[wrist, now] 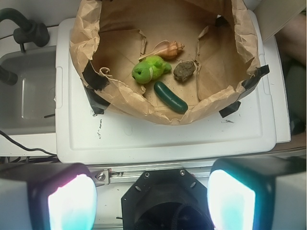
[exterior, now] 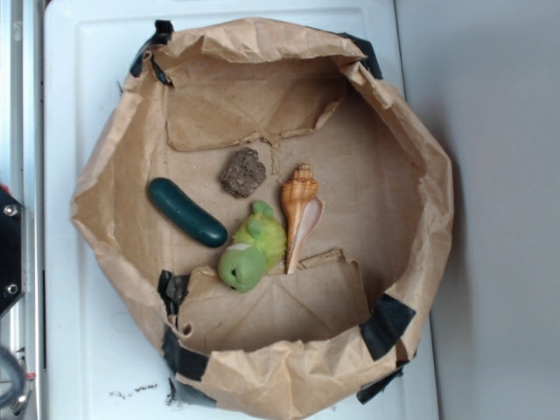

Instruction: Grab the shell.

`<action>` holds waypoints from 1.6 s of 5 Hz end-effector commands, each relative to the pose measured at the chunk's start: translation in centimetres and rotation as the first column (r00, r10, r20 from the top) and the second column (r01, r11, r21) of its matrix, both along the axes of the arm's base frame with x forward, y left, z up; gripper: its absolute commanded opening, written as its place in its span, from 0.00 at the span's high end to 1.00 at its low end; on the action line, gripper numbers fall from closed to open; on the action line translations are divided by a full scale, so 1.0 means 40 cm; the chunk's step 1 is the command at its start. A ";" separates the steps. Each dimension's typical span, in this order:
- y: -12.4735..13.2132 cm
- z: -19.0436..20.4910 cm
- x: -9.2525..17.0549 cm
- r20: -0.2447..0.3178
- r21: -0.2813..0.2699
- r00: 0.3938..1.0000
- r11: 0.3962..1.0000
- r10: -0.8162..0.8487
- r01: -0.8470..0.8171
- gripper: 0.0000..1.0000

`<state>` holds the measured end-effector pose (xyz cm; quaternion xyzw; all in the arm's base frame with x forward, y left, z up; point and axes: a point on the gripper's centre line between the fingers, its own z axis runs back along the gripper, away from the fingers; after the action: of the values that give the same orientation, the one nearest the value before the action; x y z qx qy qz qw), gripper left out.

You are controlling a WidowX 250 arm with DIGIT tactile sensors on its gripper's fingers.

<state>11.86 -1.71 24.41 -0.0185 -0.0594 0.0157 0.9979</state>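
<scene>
The shell lies in the middle of a brown paper bag nest, orange ribbed spire toward the top of the exterior view, pale opening and point beside a yellow-green plush. In the wrist view the shell lies far ahead, behind the plush. My gripper is open, its two glowing fingers wide apart at the bottom of the wrist view, well back from the bag and above the robot base. Nothing is between them. The gripper does not show in the exterior view.
A rough brown rock-like lump and a dark green cucumber-like piece also lie in the bag. The bag's crumpled walls rise all round. It stands on a white lid-like surface. A grey sink is at the left.
</scene>
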 end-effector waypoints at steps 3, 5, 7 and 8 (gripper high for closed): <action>0.012 -0.030 0.212 -0.004 0.020 0.989 0.989 0.147 -0.147 0.00; 0.033 -0.026 0.335 0.017 0.006 0.992 0.992 0.124 -0.124 0.00; 0.033 -0.026 0.335 0.017 0.006 0.992 0.992 0.124 -0.124 0.00; 0.046 -0.097 0.382 0.056 0.014 0.996 0.997 0.075 -0.076 0.00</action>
<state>27.02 -0.69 19.43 -0.0101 -0.0685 0.0405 0.9968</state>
